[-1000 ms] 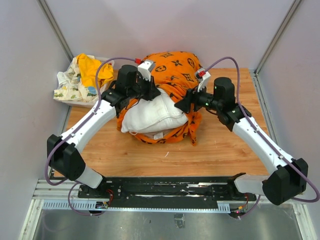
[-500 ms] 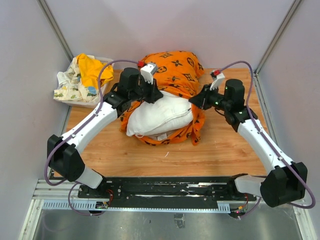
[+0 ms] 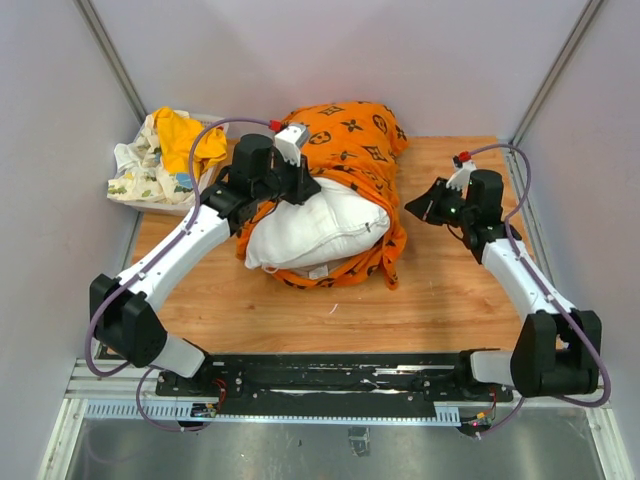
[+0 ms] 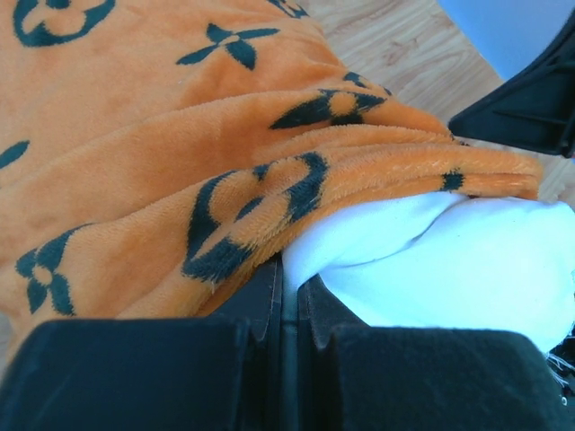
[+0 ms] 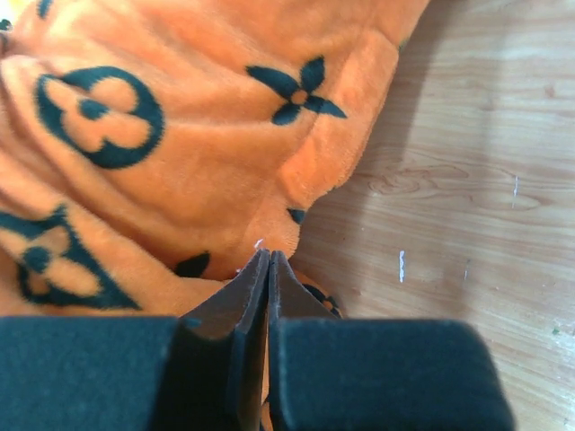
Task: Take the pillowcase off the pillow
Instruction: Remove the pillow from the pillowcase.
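Observation:
The bright-orange pillowcase with black motifs lies bunched at the back middle of the table, still wrapped round the far part of the white pillow, whose near end bulges out. My left gripper sits at the pillow's top edge, shut on a fold of the white pillow just under the pillowcase's hem; its tips pinch white fabric. My right gripper hovers beside the pillowcase's right edge, shut with nothing held. Its closed tips lie just short of the orange fabric.
A shallow tray at the back left holds a plain yellow-orange cloth and a white printed cloth. Bare wooden table lies to the right and in front of the pillow. Grey walls close in both sides.
My right gripper has shut and drawn back to the right, away from the pillowcase. The left gripper keeps its hold; the pillow has shifted slightly left.

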You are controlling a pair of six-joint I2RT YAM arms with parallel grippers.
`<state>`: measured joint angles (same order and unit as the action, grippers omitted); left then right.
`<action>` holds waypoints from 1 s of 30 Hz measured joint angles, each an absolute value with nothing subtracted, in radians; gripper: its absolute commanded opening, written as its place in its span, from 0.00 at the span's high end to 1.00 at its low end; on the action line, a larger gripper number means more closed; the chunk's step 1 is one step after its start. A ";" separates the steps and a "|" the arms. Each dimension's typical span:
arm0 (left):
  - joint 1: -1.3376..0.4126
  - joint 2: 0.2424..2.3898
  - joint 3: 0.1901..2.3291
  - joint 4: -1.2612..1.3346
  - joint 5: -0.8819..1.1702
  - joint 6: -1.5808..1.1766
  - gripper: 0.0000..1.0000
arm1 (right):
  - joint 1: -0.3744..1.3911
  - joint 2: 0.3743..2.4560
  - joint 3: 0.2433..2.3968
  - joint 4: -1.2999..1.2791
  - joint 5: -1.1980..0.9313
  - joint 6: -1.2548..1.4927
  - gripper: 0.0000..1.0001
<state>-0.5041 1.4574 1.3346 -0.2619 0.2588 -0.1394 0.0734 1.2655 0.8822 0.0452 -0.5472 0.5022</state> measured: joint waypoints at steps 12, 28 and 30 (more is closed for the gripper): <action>-0.540 1.518 1.395 -0.240 0.144 -0.237 1.00 | 0.138 0.996 0.777 0.039 -0.477 0.553 0.02; -0.664 1.772 1.774 -0.236 -0.046 -0.304 1.00 | 0.557 0.959 0.664 0.168 -0.188 1.002 0.02; -0.677 1.790 1.807 -0.238 -0.057 -0.304 1.00 | 0.563 0.983 0.664 0.178 -0.153 1.035 0.02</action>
